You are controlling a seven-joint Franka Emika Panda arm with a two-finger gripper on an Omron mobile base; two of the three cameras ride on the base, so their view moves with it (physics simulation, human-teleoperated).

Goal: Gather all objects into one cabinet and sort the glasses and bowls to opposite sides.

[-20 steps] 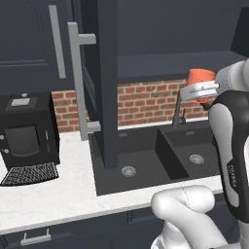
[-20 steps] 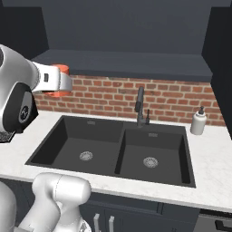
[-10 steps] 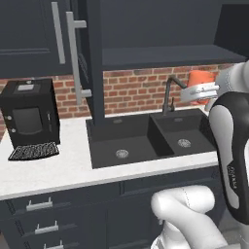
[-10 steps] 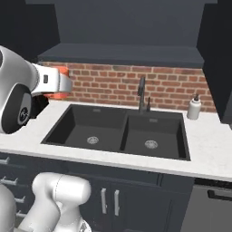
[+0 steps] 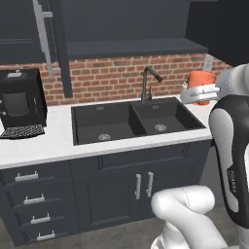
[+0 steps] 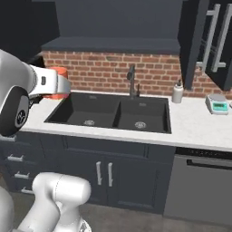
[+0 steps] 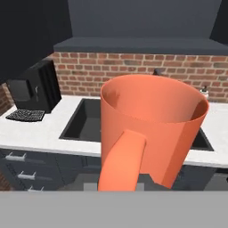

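Note:
My gripper (image 5: 198,94) is shut on the bright orange mug (image 5: 201,80), held upright in the air to the right of the sink and in front of the counter. The right base view shows the same orange mug (image 6: 59,72) behind my white hand, over the counter's left end. Close up in the hand view, the orange mug (image 7: 153,127) has its handle turned toward the camera and hides the fingertips. The upper cabinet (image 5: 131,47) above the sink is open, and its dark shelf looks bare. The other mug and the bowl are out of view.
A dark double sink (image 5: 131,121) with a black faucet (image 5: 148,80) sits in the white counter (image 5: 44,143). A black coffee machine (image 5: 19,104) stands at the left. Open cabinet doors (image 6: 199,41) hang at the right, above a soap dispenser (image 6: 177,94) and a scale (image 6: 217,105).
The base has backed away from the counter, so the sink looks smaller and the lower cabinets now show. The orange mug stays in the shut gripper.

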